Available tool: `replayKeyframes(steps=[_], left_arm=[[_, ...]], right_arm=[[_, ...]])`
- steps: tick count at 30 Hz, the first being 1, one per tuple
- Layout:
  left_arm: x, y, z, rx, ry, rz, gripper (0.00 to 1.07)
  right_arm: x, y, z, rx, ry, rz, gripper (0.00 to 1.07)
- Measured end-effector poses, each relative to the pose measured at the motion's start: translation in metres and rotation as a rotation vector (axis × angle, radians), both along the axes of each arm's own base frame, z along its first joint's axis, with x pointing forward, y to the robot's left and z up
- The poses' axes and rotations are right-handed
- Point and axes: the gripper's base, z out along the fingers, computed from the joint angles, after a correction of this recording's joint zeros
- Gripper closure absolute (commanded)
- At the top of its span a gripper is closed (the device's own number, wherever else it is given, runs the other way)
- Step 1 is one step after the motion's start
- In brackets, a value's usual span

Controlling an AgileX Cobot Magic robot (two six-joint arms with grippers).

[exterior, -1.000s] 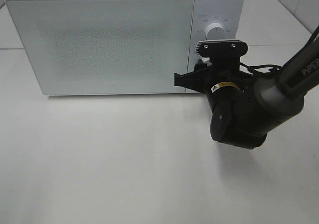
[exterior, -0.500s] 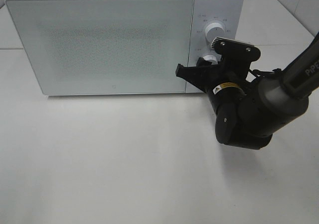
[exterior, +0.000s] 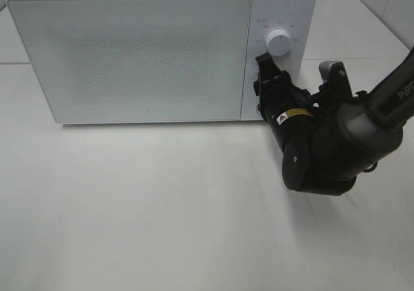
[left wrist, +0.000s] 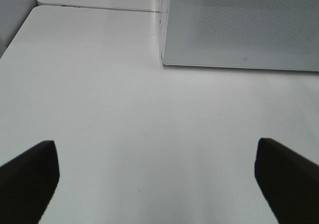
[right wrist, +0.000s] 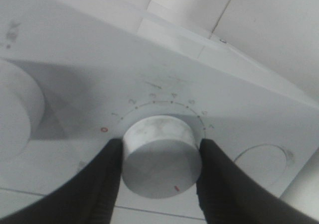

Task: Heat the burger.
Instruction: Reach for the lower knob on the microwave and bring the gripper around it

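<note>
- The speckled grey door (exterior: 142, 55) of the white microwave (exterior: 278, 6) conceals the inside.
- Right claw (right wrist: 158, 174) pinches the round white dial (right wrist: 159, 147).
- Left claw (left wrist: 157, 176) hangs spread above the white surface (left wrist: 124, 124).

I see a matte white desk (exterior: 162, 226), a white microwave (exterior: 129, 52) standing on it toward the far side, door shut, a desk seam showing either side of it

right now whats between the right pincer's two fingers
The numbered dial on the microwave, with the fingers of the right pincer pressed on its sides. The right wrist view shows it.
</note>
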Motion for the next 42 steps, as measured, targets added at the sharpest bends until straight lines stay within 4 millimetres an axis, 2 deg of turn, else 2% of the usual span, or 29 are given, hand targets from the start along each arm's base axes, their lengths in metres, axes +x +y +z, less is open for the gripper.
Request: replayKeyframes(steps=[7, 12, 29, 34, 40, 42], left_arm=[[0.0000, 0.0000, 0.0000, 0.000, 0.000, 0.000, 0.07], [0.0000, 0.0000, 0.0000, 0.000, 0.000, 0.000, 0.07], [0.0000, 0.0000, 0.0000, 0.000, 0.000, 0.000, 0.07], [0.0000, 0.0000, 0.0000, 0.000, 0.000, 0.000, 0.07], [0.0000, 0.0000, 0.0000, 0.000, 0.000, 0.000, 0.07], [0.0000, 0.0000, 0.0000, 0.000, 0.000, 0.000, 0.07]], right_arm=[[0.0001, 0.0001, 0.0005, 0.303, 0.006, -0.058, 1.07], [0.0000, 0.0000, 0.0006, 0.412, 0.008, -0.081, 1.07], [-0.0002, -0.0001, 0.0006, 0.457, 0.009, -0.094, 1.07], [-0.0002, -0.0005, 0.0005, 0.453, 0.008, -0.097, 1.04], [-0.0005, -0.0008, 0.0004, 0.438, 0.007, -0.108, 0.94], [-0.0003, -0.0009, 0.0005, 0.437, 0.007, -0.110, 0.85]])
